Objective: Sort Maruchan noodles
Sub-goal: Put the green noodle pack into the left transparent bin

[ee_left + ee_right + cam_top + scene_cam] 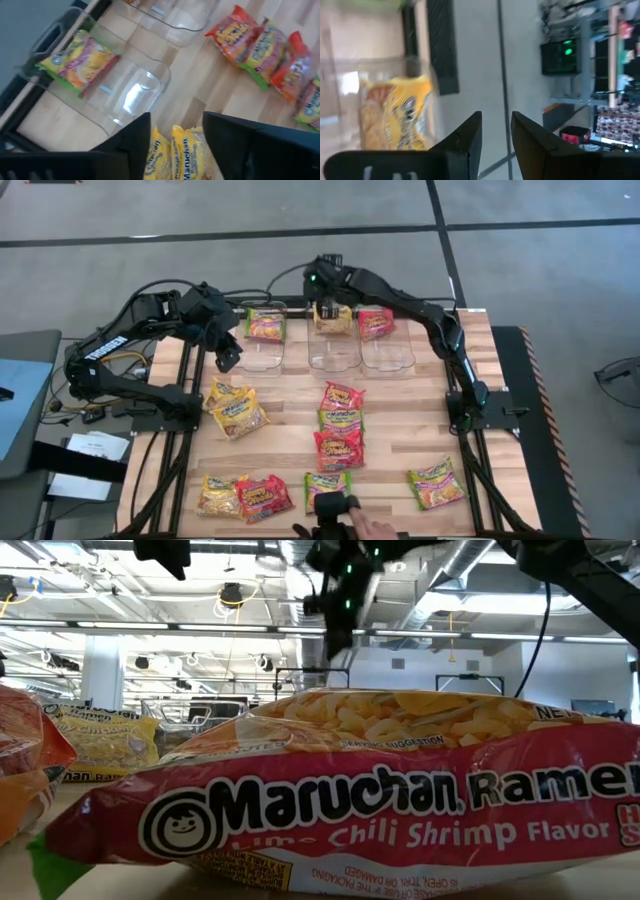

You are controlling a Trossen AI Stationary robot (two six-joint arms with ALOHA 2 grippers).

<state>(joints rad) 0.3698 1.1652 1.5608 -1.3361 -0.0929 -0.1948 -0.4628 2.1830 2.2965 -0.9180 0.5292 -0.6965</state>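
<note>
Left arm bent inward over the table's far left; left gripper (pixel 228 358) hangs beside the near end of the left bin (pixel 262 352), fingers spread, nothing between them. A green-edged packet (pixel 265 325) lies in that bin's far end; two yellow packets (pixel 234 408) lie on the table just nearer than the gripper.

Right arm reaches across from the right edge to the middle bin (pixel 333 350); right gripper (pixel 328 308) sits over its far end, fingers parted, empty. A yellow packet (pixel 400 114) lies in the bin directly beneath. Red packet (pixel 375 323) in the right bin (pixel 388 352). Other packets lie scattered on the near boards.
</note>
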